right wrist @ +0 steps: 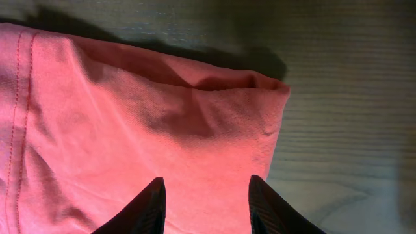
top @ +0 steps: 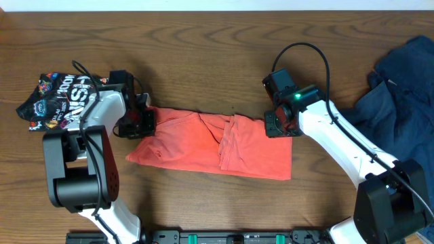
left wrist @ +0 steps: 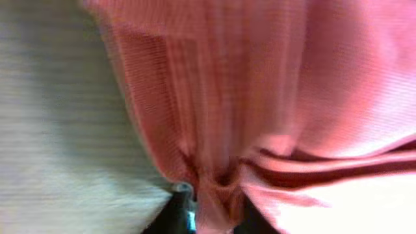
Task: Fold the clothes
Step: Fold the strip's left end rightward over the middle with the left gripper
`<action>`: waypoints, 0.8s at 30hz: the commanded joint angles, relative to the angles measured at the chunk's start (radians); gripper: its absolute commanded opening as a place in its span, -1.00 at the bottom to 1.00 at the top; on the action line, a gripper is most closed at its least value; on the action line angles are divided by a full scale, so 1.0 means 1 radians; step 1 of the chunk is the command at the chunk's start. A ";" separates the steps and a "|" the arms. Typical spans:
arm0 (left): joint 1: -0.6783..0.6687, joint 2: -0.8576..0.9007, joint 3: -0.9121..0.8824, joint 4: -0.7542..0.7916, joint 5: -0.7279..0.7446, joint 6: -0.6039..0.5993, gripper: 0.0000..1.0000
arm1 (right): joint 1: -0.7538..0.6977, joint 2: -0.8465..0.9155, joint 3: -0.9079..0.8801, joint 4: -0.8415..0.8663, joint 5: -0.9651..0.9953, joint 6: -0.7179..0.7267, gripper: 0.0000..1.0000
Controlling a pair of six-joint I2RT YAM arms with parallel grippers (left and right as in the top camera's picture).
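Two tools are set at opposite ends of one garment. The left tool is closed on a pinch of cloth. In its wrist view the fabric is gathered into ridges that converge between the dark fingers, and this is read as a grip on the left edge of the coral-red short-sleeved cotton T-shirt. The right tool is held partly open, with its two black fingers apart and red cloth lying under and between them near the shirt's far right corner. No pinch is shown there, so nothing is judged to be held by it yet.

The placement is explained by the task. The shirt is laid lengthwise across the middle of the brown wooden worktop as a long band, with a creased overlap right of its middle. No chest print is seen, so the printed face is presumed to be turned under or inward. With one end taken by each tool, the band could be lifted evenly and one half brought over the other. That step is judged to be in preparation, not yet begun.

Further out, a plain dark navy garment is heaped at the right edge, well apart from the shirt and apparently waiting its turn. A small black folded bundle with white and orange lettering is kept at the far left, beside the left arm and clear of the shirt.
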 commanded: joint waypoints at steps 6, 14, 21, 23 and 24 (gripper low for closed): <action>0.010 0.063 0.050 -0.078 0.005 -0.005 -0.88 | -0.066 -0.019 0.017 -0.019 0.014 -0.005 -0.24; 0.090 0.058 0.319 -0.273 -0.152 -0.106 -0.88 | -0.165 -0.019 0.017 -0.020 0.016 -0.037 -0.27; 0.143 0.058 0.500 -0.433 -0.143 -0.139 -0.88 | -0.269 -0.019 0.017 -0.043 0.022 -0.080 -0.28; 0.125 0.053 0.526 -0.500 -0.107 -0.139 -0.88 | -0.286 -0.019 0.017 -0.043 0.022 -0.092 -0.28; 0.111 0.049 0.532 -0.529 -0.087 -0.139 -0.88 | -0.291 -0.019 0.017 -0.042 0.022 -0.092 -0.27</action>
